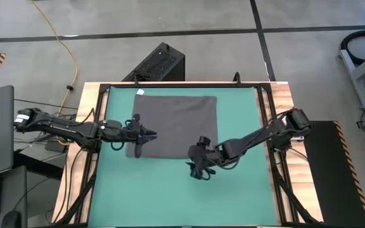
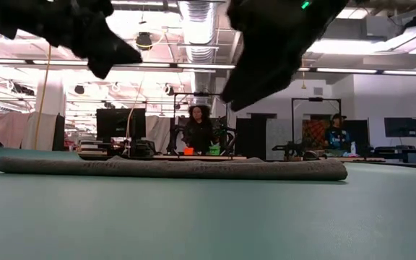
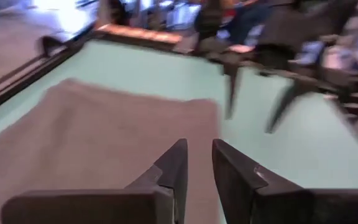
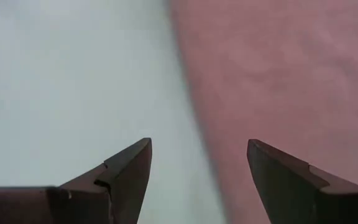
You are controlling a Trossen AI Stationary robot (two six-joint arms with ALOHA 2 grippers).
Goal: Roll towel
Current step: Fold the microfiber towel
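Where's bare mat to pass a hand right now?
Bare green mat lies along the near edge, and right of the towel up to the frame. Crowded: the towel's near corners, with the left gripper and right gripper.

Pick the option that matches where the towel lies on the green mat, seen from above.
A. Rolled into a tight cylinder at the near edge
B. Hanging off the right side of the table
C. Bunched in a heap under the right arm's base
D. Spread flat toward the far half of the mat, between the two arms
D. In the high view the towel lies flat on the green mat, with the left pincer at its left edge and the right pincer at its near right corner.
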